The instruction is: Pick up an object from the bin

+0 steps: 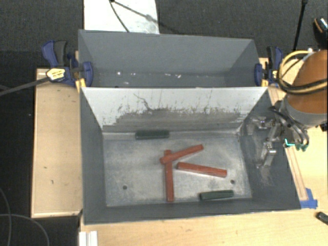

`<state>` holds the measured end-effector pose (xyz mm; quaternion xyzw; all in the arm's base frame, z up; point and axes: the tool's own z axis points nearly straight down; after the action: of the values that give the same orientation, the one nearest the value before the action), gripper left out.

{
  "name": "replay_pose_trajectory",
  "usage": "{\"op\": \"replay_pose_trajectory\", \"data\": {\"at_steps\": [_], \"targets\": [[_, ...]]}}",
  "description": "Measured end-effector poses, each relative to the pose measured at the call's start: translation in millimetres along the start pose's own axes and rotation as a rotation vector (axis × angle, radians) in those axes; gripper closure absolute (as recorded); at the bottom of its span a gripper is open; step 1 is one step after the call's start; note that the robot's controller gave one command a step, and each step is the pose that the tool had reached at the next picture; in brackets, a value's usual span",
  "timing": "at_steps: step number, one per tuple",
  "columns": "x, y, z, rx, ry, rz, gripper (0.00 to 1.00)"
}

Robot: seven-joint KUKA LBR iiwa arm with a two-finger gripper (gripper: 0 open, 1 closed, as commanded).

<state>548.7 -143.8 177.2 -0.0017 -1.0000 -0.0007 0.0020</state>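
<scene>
1. Gripper [267,150] hangs over the right sloping wall of the bin [92,152], apart from every stick; I cannot tell whether it is released or clenched.
2. Nearest are a red-brown stick [201,169] on the middle floor and a dark green stick [216,194] at the near right.
3. Both look light, stiff and smooth. The green one lies clear of the others, so a hold across its middle seems safest.

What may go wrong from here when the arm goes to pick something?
1. The gripper hangs beside the grey metal bin's right wall and may scrape it.
2. The slanted reddish-brown flat stick touches the second reddish-brown stick at one end; lifting one may drag the other.
</scene>
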Motion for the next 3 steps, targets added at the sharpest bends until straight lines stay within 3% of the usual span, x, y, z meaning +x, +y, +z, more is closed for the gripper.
{"op": "replay_pose_trajectory", "data": {"at_steps": [1,2,3], "targets": [[58.2,49,110,0.0,-0.002,-0.174,0.0],[41.9,145,107,-0.001,-0.01,-0.243,0.0],[42.8,140,107,0.002,-0.007,-0.241,1.0]]}}
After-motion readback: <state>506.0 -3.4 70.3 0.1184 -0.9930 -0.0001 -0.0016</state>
